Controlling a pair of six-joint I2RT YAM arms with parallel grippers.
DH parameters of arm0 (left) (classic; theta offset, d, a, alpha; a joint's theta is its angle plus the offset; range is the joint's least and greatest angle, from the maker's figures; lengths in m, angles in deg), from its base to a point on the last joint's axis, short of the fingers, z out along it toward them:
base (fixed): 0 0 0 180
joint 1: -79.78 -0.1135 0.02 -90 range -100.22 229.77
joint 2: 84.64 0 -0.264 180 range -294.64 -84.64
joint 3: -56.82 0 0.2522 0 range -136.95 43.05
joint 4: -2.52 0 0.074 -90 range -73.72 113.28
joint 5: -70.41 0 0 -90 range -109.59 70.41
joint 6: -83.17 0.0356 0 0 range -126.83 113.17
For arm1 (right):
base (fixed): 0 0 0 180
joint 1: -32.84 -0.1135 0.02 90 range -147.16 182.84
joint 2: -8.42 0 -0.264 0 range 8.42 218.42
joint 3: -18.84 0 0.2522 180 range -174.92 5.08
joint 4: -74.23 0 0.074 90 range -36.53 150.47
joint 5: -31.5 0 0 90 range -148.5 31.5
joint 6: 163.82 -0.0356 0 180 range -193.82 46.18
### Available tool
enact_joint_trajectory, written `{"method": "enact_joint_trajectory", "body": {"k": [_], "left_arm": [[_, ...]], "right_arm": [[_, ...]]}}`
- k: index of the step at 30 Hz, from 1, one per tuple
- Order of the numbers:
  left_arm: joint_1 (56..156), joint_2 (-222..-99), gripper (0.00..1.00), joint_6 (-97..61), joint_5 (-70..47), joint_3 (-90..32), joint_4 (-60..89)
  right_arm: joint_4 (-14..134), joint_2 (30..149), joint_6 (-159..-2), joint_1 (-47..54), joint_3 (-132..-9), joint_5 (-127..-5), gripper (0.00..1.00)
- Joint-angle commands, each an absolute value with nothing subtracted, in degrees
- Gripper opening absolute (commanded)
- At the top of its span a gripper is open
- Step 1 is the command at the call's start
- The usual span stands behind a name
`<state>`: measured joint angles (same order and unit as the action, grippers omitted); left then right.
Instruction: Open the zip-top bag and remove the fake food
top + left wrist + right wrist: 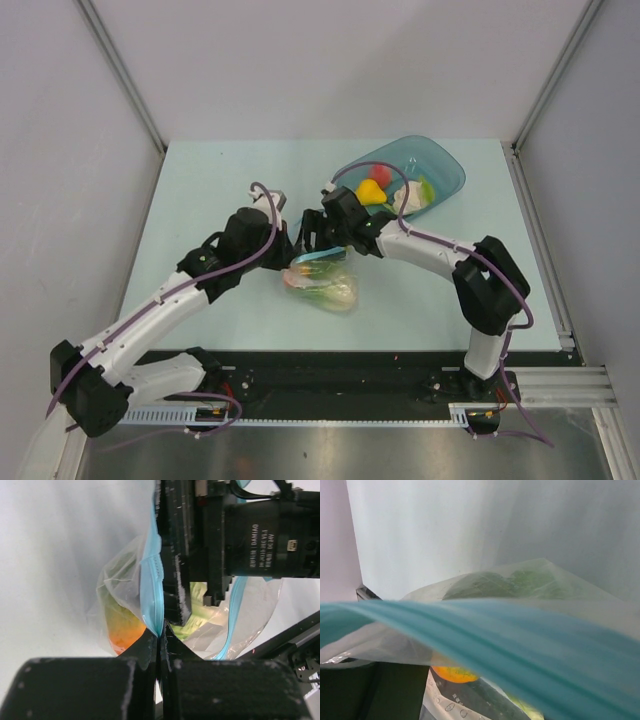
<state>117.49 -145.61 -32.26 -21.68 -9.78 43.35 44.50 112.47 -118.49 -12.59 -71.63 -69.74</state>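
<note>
The zip-top bag [325, 282] lies at the table's middle with its light blue zip strip [311, 261] lifted toward both grippers. Inside it are a green-and-white cabbage [200, 611] and a yellow-orange fruit [125, 630]. My left gripper [160, 636] is shut on one half of the zip strip [151, 587]. The other half [233, 614] hangs apart, so the mouth gapes. My right gripper [316, 243] is at the bag's mouth, and its fingers [176, 570] stand between the two strip halves. In the right wrist view the strip [520, 645] hides one of its fingers; the fruit [452, 674] shows below.
A teal translucent tray [445, 172] stands at the back right, just behind the right wrist. It holds a yellow fruit [371, 192], a red piece [381, 177], a whitish piece [409, 200] and something green. Walls close in the table's back and sides.
</note>
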Motion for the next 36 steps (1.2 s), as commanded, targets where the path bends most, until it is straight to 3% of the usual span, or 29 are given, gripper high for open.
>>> {"method": "enact_joint_trajectory", "body": {"k": [1,7,9,10,12,13,15,16,18,24,28,32,36], "left_arm": [[118.89,-146.42,0.00,-32.75,-20.12,-12.84,41.59],[119.50,-146.69,0.01,-33.90,-18.97,-11.97,42.65],[119.50,-146.08,0.01,-34.77,-20.20,-11.35,43.61],[119.50,-145.90,0.00,-35.04,-21.51,-11.26,44.14],[119.41,-145.55,0.00,-35.83,-23.53,-11.26,45.71],[119.41,-145.29,0.00,-36.01,-24.24,-11.26,46.07],[119.41,-144.85,0.00,-36.62,-25.91,-11.26,46.78],[119.41,-144.76,0.00,-37.06,-26.53,-11.35,47.04],[119.41,-144.41,0.00,-37.24,-28.89,-12.05,48.00],[119.33,-143.79,0.00,-38.03,-33.30,-12.93,50.21],[119.33,-143.79,0.00,-36.54,-28.76,-12.23,48.28],[119.50,-143.26,0.00,-35.74,-20.12,-9.77,40.29],[119.59,-143.88,0.00,-36.09,-22.56,-11.08,42.72]], "right_arm": [[45.61,114.58,-117.33,-13.48,-71.21,-71.59,0.77],[50.08,117.66,-118.38,-14.36,-71.21,-75.63,0.76],[50.80,118.11,-119.09,-14.36,-71.21,-76.78,0.66],[51.23,117.84,-118.91,-14.27,-71.30,-76.86,0.53],[51.24,116.27,-117.60,-14.44,-71.21,-76.34,0.42],[51.41,115.56,-117.07,-14.27,-71.30,-76.16,0.30],[50.89,113.37,-115.49,-14.18,-71.21,-75.29,0.17],[49.67,112.66,-115.05,-14.18,-71.30,-74.15,0.07],[48.26,110.74,-113.20,-14.01,-71.21,-73.70,0.00],[41.76,104.93,-108.37,-14.71,-71.21,-70.45,0.00],[41.40,104.83,-107.49,-15.06,-71.21,-72.99,0.00],[41.13,106.15,-108.19,-15.41,-71.21,-74.05,0.18],[41.92,107.90,-108.19,-15.76,-71.21,-76.60,0.48]]}}
